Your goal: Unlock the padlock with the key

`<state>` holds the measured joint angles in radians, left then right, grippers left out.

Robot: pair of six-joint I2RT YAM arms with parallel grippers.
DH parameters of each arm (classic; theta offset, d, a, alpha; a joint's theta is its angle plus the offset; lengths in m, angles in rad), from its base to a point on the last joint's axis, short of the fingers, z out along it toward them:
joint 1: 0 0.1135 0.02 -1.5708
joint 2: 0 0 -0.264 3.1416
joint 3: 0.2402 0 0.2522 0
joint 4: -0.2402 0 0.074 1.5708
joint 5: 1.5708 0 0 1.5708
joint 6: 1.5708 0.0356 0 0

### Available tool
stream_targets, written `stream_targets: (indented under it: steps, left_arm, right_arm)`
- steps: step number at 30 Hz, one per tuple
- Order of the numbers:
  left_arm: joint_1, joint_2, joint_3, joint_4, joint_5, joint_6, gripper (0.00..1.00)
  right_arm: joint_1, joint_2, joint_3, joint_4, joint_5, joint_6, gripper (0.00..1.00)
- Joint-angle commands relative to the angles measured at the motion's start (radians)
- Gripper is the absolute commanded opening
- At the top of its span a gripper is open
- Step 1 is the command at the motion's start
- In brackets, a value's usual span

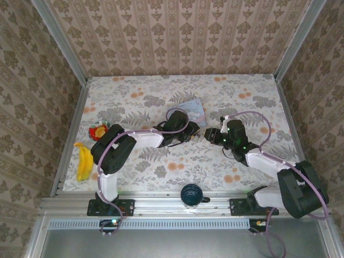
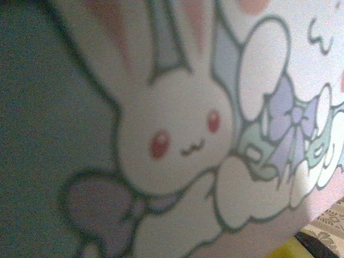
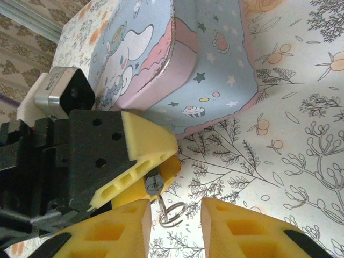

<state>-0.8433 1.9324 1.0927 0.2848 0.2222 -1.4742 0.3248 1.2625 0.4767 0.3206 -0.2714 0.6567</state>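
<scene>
The pale blue cartoon tin (image 3: 177, 48) lies on the floral tablecloth (image 3: 301, 134) just beyond both grippers, and it is also seen from above (image 1: 192, 110). The left gripper (image 3: 156, 169) comes in from the left, its yellow fingers pinched on the tiny dark padlock (image 3: 153, 183), whose round silvery end faces me. A thin key shaft hangs from that end down to a wire key ring (image 3: 172, 214). My right gripper (image 3: 174, 220) is open, one fingertip on each side of the ring and neither touching it. From above, the two grippers meet at mid-table (image 1: 203, 134). The left wrist view has the tin's bunny print (image 2: 172, 134), close and blurred.
A banana (image 1: 83, 161) and a red fruit (image 1: 98, 130) lie at the table's left edge. A dark cup (image 1: 191, 194) stands on the front rail between the arm bases. Papered walls close in the left, right and back sides.
</scene>
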Motion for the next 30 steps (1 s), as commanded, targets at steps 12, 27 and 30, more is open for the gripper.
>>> stream_targets:
  steps: [12,27,30]
  left_arm:
    - [-0.013,0.043,-0.035,-0.121,0.132,-0.11,0.0]
    - [-0.019,0.047,-0.031,-0.118,0.14,-0.109,0.0]
    - [-0.019,0.047,-0.032,-0.115,0.141,-0.111,0.0]
  right_arm:
    - [0.026,0.025,-0.042,0.049,-0.036,0.066,0.26]
    - [0.06,0.121,0.03,0.102,-0.05,0.066,0.19]
    - [0.065,0.167,0.047,0.106,-0.051,0.066,0.18]
